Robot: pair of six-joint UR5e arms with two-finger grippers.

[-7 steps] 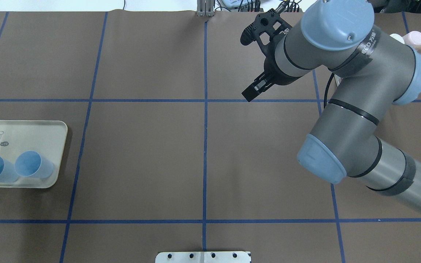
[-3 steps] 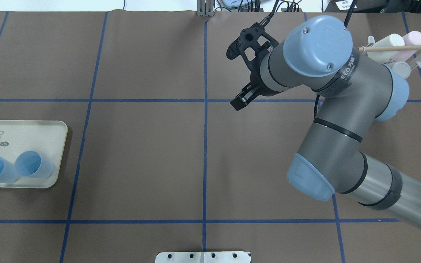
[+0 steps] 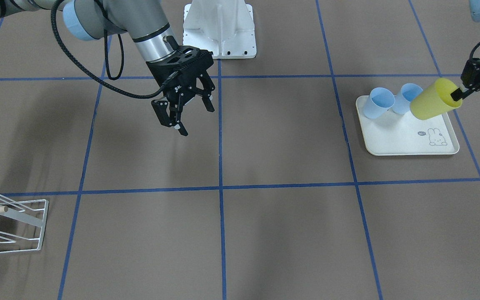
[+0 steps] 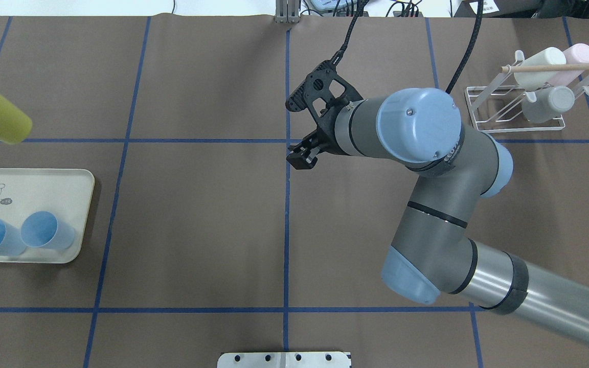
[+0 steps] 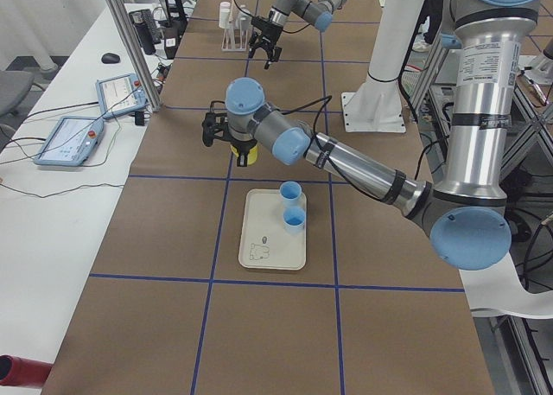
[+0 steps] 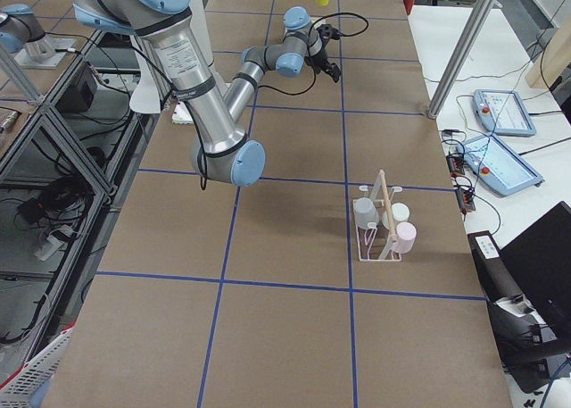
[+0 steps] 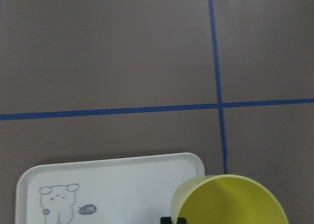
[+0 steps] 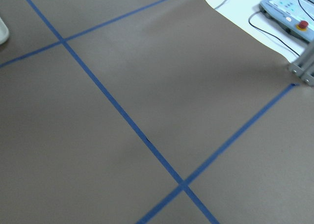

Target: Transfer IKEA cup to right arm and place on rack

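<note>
Brown mat (image 4: 197, 214) w/ blue tape grid covers your table; teach pendants (image 5: 71, 141) sit on the white side bench (image 5: 52, 218). L gripper (image 3: 458, 95) pinches the yellow cup (image 3: 433, 101) by its rim, airborne near the tray (image 4: 44, 181). R gripper (image 3: 194, 118) hangs spread mid-table, well apart from the rack (image 3: 26, 218).

- We see the table (image 4: 197, 214): brown cover w/ a blue tape grid (image 4: 287, 230).
- Cream tray (image 4: 44, 179) at its left end.
- White wire rack (image 4: 517, 110) near the far-right corner.
- White arm base (image 3: 219, 29) at the robot's edge, approx. centre.
</note>
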